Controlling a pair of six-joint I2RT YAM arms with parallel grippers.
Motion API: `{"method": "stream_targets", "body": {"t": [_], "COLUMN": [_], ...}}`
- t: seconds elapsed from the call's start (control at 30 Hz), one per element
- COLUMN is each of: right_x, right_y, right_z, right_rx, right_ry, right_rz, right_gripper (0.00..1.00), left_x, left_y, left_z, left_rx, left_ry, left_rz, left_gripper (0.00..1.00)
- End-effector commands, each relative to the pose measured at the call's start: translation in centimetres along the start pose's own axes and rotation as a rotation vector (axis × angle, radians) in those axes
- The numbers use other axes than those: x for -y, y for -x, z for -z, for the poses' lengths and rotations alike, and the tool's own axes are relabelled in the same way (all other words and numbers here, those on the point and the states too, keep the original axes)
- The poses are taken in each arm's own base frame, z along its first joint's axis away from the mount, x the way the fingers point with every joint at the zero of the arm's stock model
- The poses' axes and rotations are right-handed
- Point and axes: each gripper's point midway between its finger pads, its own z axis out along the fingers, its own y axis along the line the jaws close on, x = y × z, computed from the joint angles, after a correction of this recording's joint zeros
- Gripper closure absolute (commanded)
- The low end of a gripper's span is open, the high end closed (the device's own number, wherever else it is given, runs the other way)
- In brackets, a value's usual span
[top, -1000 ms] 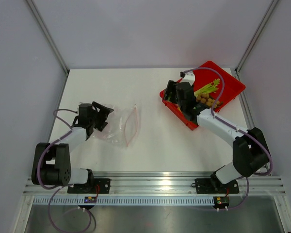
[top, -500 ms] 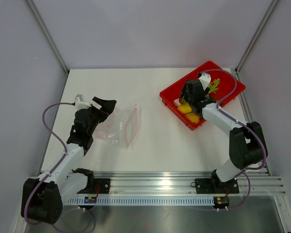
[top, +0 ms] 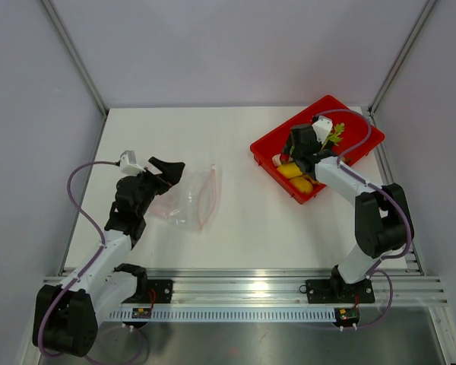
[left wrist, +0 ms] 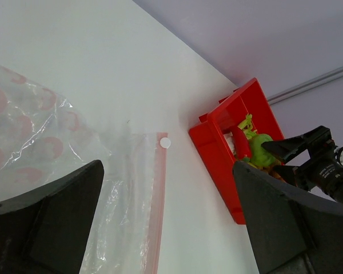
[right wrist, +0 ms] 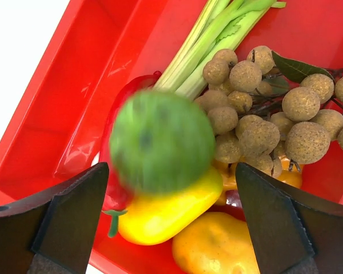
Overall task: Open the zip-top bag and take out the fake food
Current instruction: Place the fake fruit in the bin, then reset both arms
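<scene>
Zip-top bag (top: 184,199) lies flat on the desk (top: 243,236), left of centre, pink zip strip (top: 207,195) along its right edge. It looks see-through empty. Left claw (top: 166,169) hangs over the bag's far-left corner, fingers spread wide, gripping nothing.

Fake food is all in the red tray (top: 365,135) at far right: celery (right wrist: 217,34), tan balls (right wrist: 263,114), yellow pepper (right wrist: 166,217), an orange piece (right wrist: 217,251). Right claw (right wrist: 171,166) sits above the tray, fingers wide apart. The green round fruit (right wrist: 162,141) is blurred between them and touches neither finger.

Handling guess: the bag is thin, light, floppy and slick. It would slide or crumple if pinched mid-panel, so take it at the stiffer zip strip or a corner. The food pieces are light hard plastic. The round fruit will roll, so grip it across the middle. Task looks about done.
</scene>
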Motion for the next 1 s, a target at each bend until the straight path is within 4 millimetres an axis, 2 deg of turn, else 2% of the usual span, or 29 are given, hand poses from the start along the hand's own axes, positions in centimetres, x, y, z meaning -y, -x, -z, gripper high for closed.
{"method": "stream_targets", "body": {"t": [0.0,0.2,0.27,0.3,0.33,0.4,0.43,0.67,0.7,0.87,0.97], "right_x": [0.2,0.2,-0.3,-0.2,-0.7,-0.9,-1.0,-3.0,-2.9,-3.0,-2.8], "right_y": [2.9,3.8,4.5,4.1,5.2,4.7,5.6,6.5,5.9,6.0,4.9], "right_z": [1.2,2.7,3.9,4.2,5.3,6.1,7.2,13.7,13.9,16.6,16.7], "right_rx": [0.069,0.083,0.084,0.078,0.107,0.105,0.125,0.112,0.083,0.057,0.037], "right_ry": [-0.011,0.015,0.067,0.08,0.128,0.177,0.212,0.494,0.495,0.573,0.589], "right_rz": [-0.048,-0.079,-0.101,-0.103,-0.128,-0.137,-0.158,-0.195,-0.184,-0.171,-0.181], "right_gripper": [0.0,0.01,0.0,0.01,0.0,0.01,0.0,0.01,0.01,0.01,0.0], "left_x": [2.3,3.0,3.5,3.5,3.7,4.1,4.3,6.3,6.4,7.4,7.5], "left_y": [0.9,1.1,1.1,0.9,0.9,0.9,1.0,1.4,1.4,2.2,2.3], "left_z": [-0.1,0.4,0.6,0.7,0.9,1.0,1.2,3.0,3.2,5.0,5.5], "left_rx": [0.02,0.029,0.032,0.031,0.033,0.034,0.035,0.029,0.032,0.067,0.077], "left_ry": [-0.104,-0.134,-0.15,-0.154,-0.161,-0.17,-0.177,-0.228,-0.233,-0.273,-0.282], "left_rz": [-0.054,-0.079,-0.082,-0.088,-0.087,-0.088,-0.086,-0.054,-0.051,-0.028,-0.019], "left_gripper": [0.01,0.01,0.01,0.01,0.01,0.01,0.01,0.01,0.01,0.01,0.01]}}
